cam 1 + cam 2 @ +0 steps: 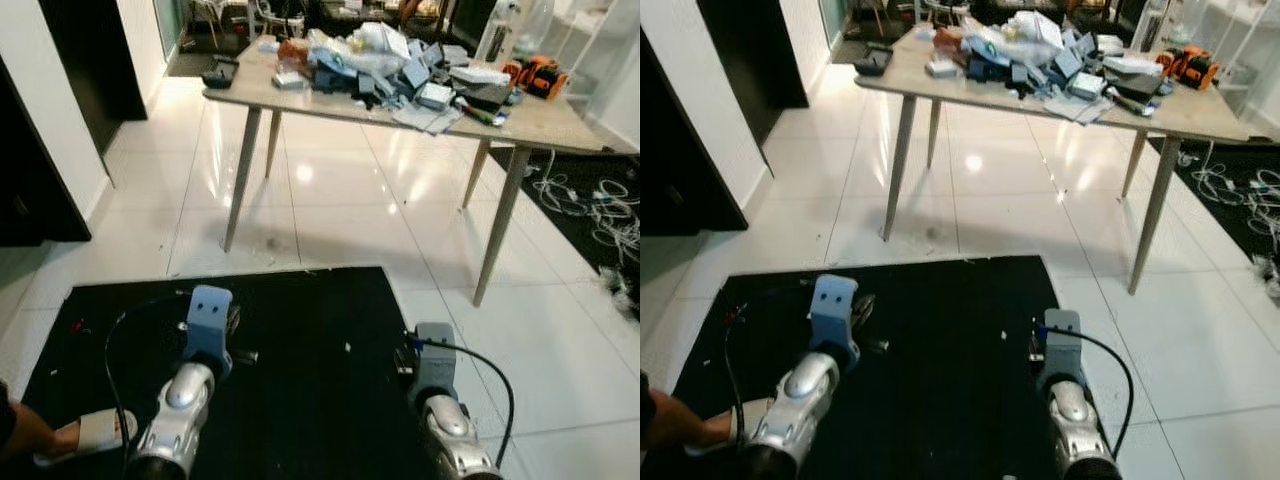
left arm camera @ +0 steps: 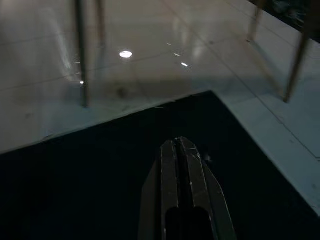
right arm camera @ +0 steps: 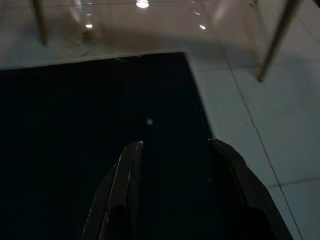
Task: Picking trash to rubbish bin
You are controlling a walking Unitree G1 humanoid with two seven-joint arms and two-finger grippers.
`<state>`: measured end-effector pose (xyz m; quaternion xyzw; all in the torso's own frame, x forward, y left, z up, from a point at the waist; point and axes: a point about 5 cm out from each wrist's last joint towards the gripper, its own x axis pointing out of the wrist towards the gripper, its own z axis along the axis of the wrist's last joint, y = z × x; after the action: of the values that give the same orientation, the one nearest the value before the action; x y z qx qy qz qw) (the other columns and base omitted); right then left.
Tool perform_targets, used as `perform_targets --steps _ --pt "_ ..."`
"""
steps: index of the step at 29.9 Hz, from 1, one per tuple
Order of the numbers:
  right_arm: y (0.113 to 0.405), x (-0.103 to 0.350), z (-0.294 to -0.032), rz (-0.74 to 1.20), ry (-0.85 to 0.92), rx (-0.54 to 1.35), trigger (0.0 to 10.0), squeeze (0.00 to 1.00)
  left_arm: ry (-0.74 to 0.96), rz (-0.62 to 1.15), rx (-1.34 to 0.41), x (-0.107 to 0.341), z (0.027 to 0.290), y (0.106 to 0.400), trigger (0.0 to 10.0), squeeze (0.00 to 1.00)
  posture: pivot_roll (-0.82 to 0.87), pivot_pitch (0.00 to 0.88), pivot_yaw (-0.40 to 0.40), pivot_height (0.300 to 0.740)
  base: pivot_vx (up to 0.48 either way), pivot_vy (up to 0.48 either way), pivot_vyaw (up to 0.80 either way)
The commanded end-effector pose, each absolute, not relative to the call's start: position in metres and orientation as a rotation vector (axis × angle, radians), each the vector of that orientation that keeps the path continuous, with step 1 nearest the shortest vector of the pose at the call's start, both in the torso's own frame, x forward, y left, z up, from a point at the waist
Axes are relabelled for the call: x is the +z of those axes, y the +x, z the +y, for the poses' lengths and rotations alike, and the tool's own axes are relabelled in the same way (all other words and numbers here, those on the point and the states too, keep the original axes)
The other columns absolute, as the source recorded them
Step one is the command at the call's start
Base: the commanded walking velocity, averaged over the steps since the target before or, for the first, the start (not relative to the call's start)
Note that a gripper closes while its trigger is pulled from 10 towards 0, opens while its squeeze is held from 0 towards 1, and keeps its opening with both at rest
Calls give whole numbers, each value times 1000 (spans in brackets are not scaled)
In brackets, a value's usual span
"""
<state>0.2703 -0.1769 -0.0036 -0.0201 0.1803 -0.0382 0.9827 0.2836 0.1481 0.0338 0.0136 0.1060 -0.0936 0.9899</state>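
Head views bright w/ ceiling-light glare on glossy floor tiles (image 1: 330, 200) (wrist views dim, grainy).

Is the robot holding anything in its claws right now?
No, nothing. The left gripper is shut on itself and the right gripper is open, both over the black rug.

My left gripper (image 2: 179, 150) has its fingers pressed together; my right gripper (image 3: 175, 150) is spread apart. Both arms seem held low, forearms reaching forward.

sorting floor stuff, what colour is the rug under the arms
Black, a plain dark rug on white glossy tiles; clearest in the left eye view.
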Motion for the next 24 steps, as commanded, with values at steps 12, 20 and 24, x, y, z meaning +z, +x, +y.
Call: perform_targets --steps 12,20,24 --pt "266 -6 -183 375 -51 -83 10000 0 33 204 -218 36 141 285 10000 0 9 57 -11 740 301 0 -52" --pt "268 -5 -183 370 -55 -77 10000 0 27 201 -209 37 140 284 10000 0 8 59 -15 740 300 0 0" --pt "267 -5 -182 369 -58 -72 10000 0 28 203 -215 36 140 282 10000 0 5 53 -14 740 298 0 0"
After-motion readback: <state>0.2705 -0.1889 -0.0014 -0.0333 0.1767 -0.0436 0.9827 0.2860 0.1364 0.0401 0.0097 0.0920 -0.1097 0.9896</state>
